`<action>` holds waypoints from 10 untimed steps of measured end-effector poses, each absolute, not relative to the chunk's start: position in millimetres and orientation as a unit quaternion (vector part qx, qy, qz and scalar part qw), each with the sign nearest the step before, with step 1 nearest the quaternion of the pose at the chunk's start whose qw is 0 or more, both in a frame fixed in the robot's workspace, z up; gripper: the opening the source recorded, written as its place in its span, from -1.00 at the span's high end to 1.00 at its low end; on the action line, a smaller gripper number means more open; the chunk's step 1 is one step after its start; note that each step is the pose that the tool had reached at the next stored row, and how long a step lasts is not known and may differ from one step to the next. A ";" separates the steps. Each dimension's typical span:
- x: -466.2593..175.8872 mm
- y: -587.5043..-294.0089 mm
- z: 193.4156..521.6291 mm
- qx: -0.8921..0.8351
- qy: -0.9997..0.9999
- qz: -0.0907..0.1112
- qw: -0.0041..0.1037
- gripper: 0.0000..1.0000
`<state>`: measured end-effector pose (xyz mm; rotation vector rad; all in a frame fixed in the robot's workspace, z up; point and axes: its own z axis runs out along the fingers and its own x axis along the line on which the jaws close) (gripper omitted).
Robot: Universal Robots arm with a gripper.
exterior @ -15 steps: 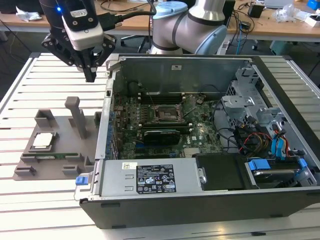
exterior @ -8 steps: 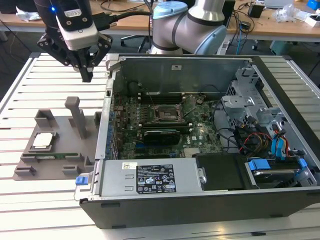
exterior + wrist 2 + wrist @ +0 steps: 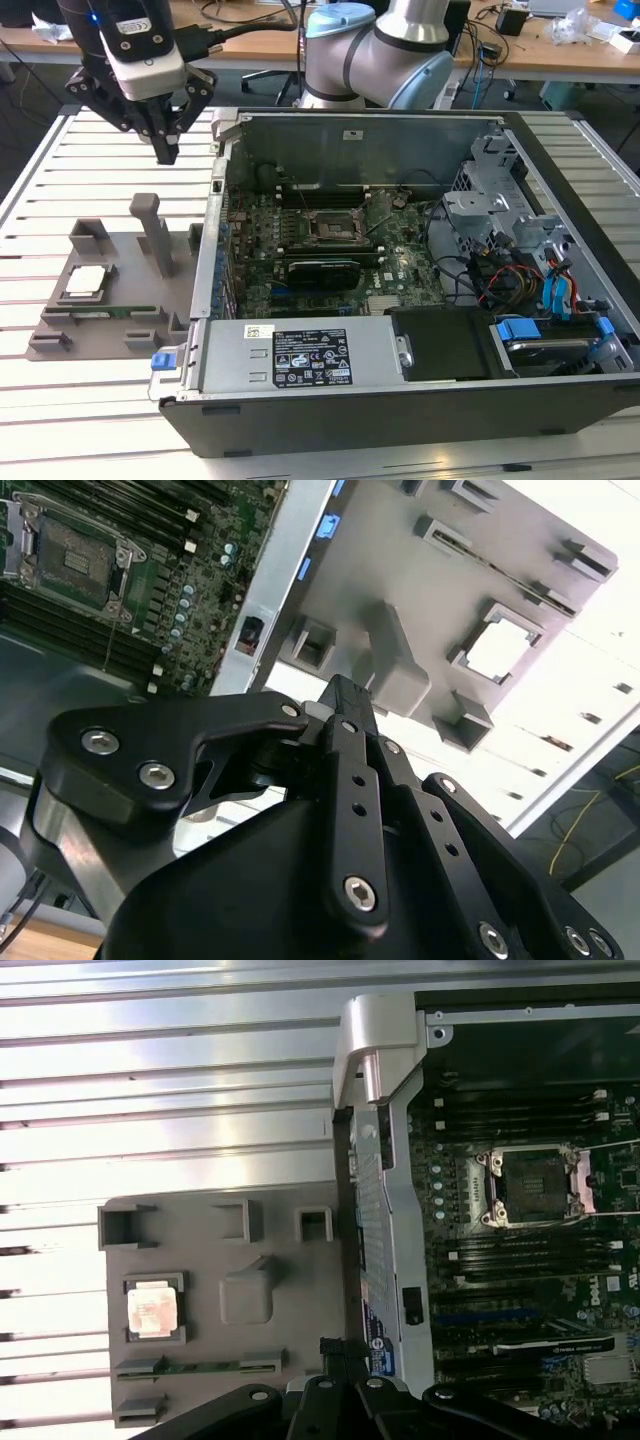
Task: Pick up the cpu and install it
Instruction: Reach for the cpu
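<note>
The cpu [image 3: 85,282], a small square chip with a silver top, lies in a square pocket of the grey holder tray [image 3: 120,255] at the exterior view's left. In both wrist views the cpu [image 3: 152,1312] [image 3: 497,650] shows as a bright square in that pocket. My gripper [image 3: 165,150] hangs well above the tray's far end, shut, with nothing between its fingertips. In the second wrist view the gripper [image 3: 345,695] points at the tray's upright post [image 3: 395,665]. The empty motherboard socket [image 3: 328,228] [image 3: 530,1185] [image 3: 70,560] sits inside the open computer case [image 3: 215,200].
A tall grey post [image 3: 155,230] stands on the tray between my gripper and the cpu. A green memory stick [image 3: 100,315] [image 3: 195,1367] lies in a slot at the tray's near edge. The case wall rises just right of the tray. The slatted metal table [image 3: 60,160] extends around both.
</note>
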<state>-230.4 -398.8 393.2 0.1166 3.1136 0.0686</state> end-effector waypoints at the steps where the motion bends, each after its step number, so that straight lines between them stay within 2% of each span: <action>1: -231.2 -398.9 393.3 0.037 0.999 0.022 0.012 0.79; 10: -239.0 -398.8 393.2 0.037 0.999 0.022 0.013 0.79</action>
